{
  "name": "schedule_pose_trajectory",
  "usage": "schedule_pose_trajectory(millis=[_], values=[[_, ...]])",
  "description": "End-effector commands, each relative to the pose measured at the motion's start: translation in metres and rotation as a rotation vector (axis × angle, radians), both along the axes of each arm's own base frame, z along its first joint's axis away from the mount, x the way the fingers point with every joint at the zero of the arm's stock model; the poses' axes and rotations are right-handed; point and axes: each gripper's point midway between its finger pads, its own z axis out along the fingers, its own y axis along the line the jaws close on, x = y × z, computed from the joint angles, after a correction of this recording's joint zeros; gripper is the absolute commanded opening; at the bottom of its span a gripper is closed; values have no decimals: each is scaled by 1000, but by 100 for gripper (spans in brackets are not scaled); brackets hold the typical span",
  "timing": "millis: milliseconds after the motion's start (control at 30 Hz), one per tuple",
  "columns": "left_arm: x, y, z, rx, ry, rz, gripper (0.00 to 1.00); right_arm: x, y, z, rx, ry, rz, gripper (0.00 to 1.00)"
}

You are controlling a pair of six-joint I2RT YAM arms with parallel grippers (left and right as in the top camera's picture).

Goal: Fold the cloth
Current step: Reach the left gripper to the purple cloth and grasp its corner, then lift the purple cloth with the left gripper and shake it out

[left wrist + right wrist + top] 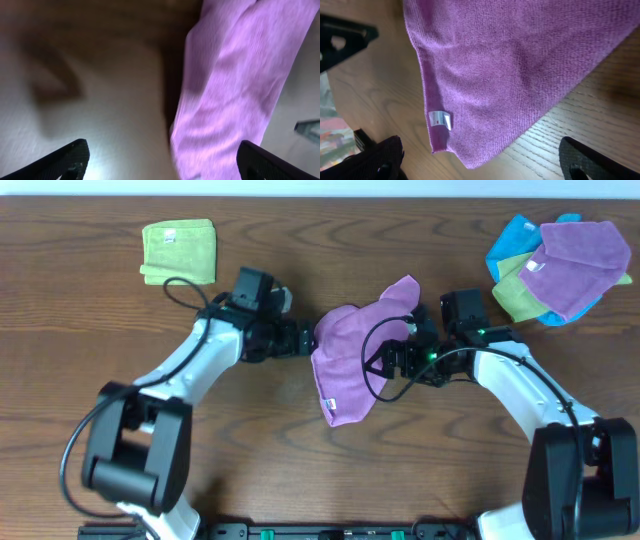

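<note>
Two arms share a dark wooden worktop [330, 230], which fills the overhead view. Left arm [185, 360] and right arm [520, 385] reach in from the near edge and meet at the middle.

Between them lies the cloth [345, 355], orchid-pink and rumpled. One corner is bunched up toward the far right and a lower flap spreads toward the near side. Its left edge sits just beside the left arm's wrist, and its right side lies against the right arm's.

At the far right corner is a heap of cloths [560, 270]: a violet one on top, blue and green ones beneath. At the far left is a lime-green folded cloth [178, 250], well apart from everything else.

Left tool [162, 162]: fingers [70, 157] spread wide, gripping nothing. The cloth shows ahead of it, toward its right finger, in a blurred view.

Right tool [480, 162]: fingers [375, 160] likewise spread wide, gripping nothing. The cloth lies flat on the wood just ahead.

Smallest item: a white tag [440, 120] at the cloth's hem, near a corner.
</note>
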Motion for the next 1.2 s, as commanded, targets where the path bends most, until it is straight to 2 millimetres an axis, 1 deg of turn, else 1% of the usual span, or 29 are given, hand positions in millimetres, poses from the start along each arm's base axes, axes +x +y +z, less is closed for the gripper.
schedule_pose_trajectory(millis=[0,100,233,267,300,333,400,433,467,533,600,633,700,733,1000,1100,1167], values=[[20,-17,0,-3,-32,-37,95,-2,5,6,0,-16,10,99],[32,-33,-4,-9,-42,-62,96,-2,5,3,-22,-18,12,99],[40,-50,-13,-9,-40,-85,95,-2,4,3,-26,-15,5,99],[41,-52,-14,-11,-35,-79,96,-2,4,3,-26,-15,5,99],[43,-53,-15,-14,-31,-71,100,-2,4,3,-26,-14,5,99],[45,-54,-15,-19,-33,-64,93,-2,4,3,-27,-14,5,99],[48,-55,-15,-26,-41,-54,89,-1,2,1,-38,-7,-11,99],[50,-56,-14,-28,-48,-54,69,0,0,1,-47,-3,-24,99],[52,-56,-14,-25,-55,-48,57,1,-2,0,-60,-4,-32,99],[55,-57,-12,-34,-64,-39,55,3,-8,-3,-96,-11,-44,99],[57,-58,-11,-43,-64,-20,33,3,-10,-4,-107,-14,-49,99],[58,-59,-10,-47,-63,-11,28,4,-11,-4,-107,-14,-51,99],[60,-57,-11,-38,-69,-3,12,4,-11,-4,-107,-14,-51,99],[61,-55,-12,-25,-73,9,6,4,-11,-4,-107,-14,-51,99],[66,-53,-9,-27,-67,58,6,4,-11,-4,-107,-14,-52,99],[71,-47,4,-11,-83,50,6,4,-11,-4,-107,-15,-52,99],[79,-43,22,4,-104,40,6,4,-11,-4,-107,-14,-52,99]])
